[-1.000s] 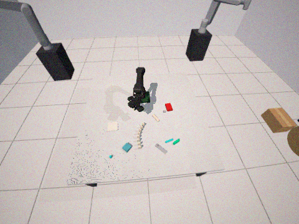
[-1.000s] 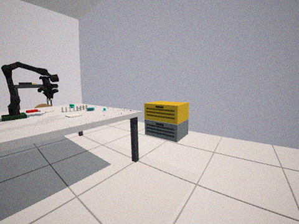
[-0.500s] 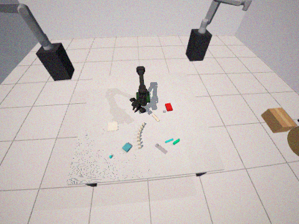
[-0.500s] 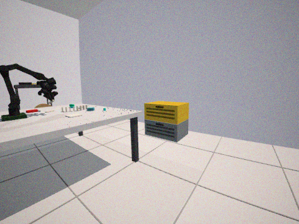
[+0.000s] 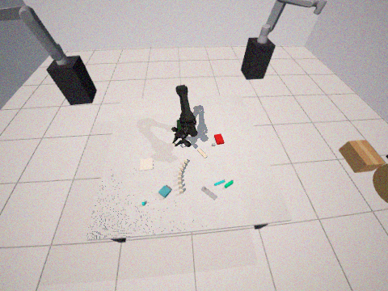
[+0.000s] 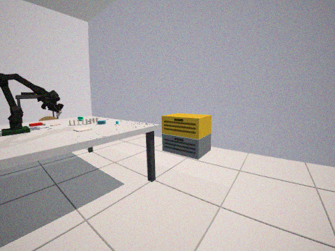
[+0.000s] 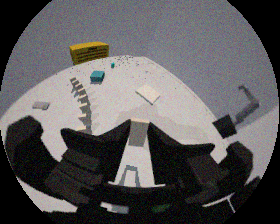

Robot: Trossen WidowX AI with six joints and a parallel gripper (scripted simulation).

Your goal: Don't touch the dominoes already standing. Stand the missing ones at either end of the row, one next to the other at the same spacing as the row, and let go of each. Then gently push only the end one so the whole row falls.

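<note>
A curved row of several cream dominoes (image 5: 180, 181) (image 6: 84, 122) (image 7: 83, 99) stands upright on the table. Another cream domino (image 5: 202, 153) (image 6: 55, 125) lies flat between the row's arm-side end and the red block. My gripper (image 5: 181, 143) (image 6: 58, 114) (image 7: 139, 131) is shut on a domino (image 7: 139, 135), which shows between the fingertips in the wrist view. The gripper is above the table, on the arm's side of the row, clear of the standing dominoes. In the top view the held domino is too small to make out.
A cream square tile (image 5: 146, 164) (image 6: 82, 130) (image 7: 148, 93) lies beside the row. A teal block (image 5: 165, 191) (image 6: 101, 122) (image 7: 97, 76) is near its far end. A grey block (image 5: 209, 192) (image 7: 41, 105), cyan stick (image 5: 219, 183) and green stick (image 5: 229, 183) lie across from it. A red block (image 5: 219, 139) (image 6: 35, 124) is near the arm.
</note>
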